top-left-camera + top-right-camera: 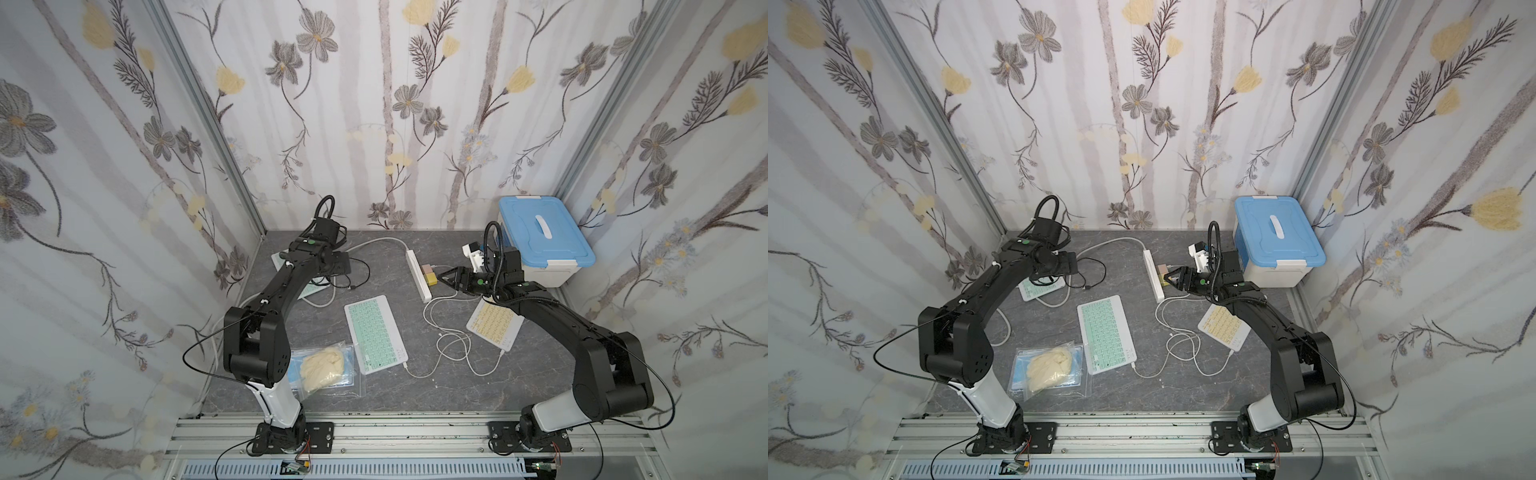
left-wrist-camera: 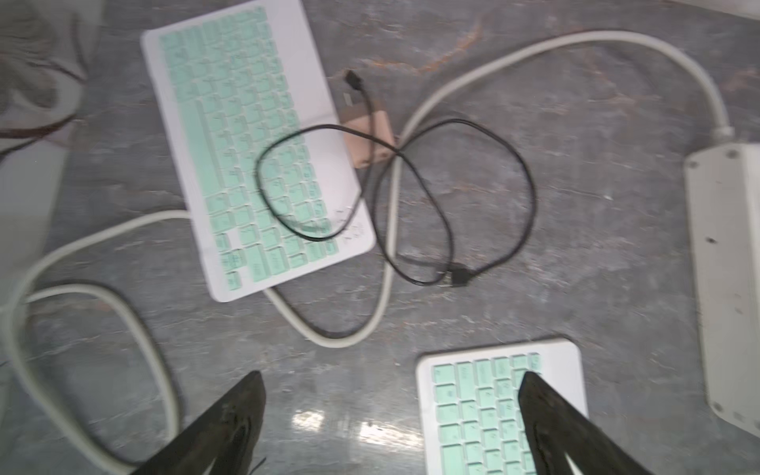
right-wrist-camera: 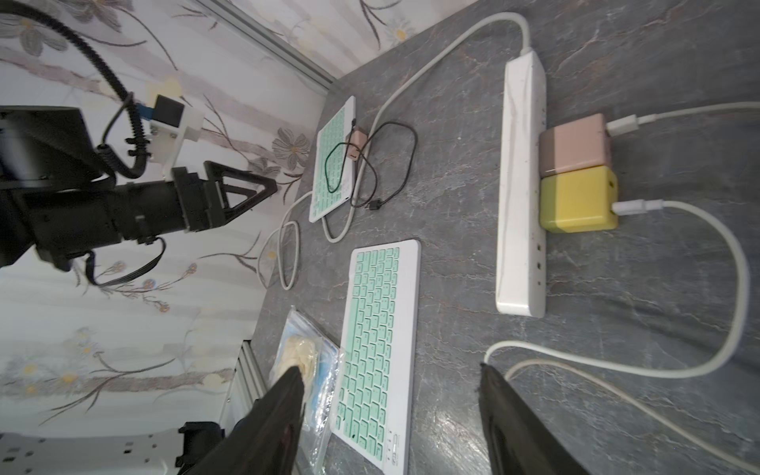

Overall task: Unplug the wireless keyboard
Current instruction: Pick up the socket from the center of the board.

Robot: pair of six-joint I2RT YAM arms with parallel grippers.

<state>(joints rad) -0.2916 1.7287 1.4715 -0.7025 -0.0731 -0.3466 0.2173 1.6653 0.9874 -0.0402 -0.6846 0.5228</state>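
Now: my left jaws stand wide and empty over the bare worktop (image 2: 575, 267), near a loose black cable (image 2: 459, 276). My right jaws are apart and empty, facing the power strip (image 3: 522, 205). The mint keyboard (image 1: 375, 334) lies mid-worktop, white lead (image 1: 415, 376) in its near corner. Step, as I judge: approach. Next: right jaws to the chargers at the power strip.

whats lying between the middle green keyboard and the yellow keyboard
A loose tangle of white charging cables lies between the middle green keyboard and the yellow keyboard, one cable running to each. Both top views show it.
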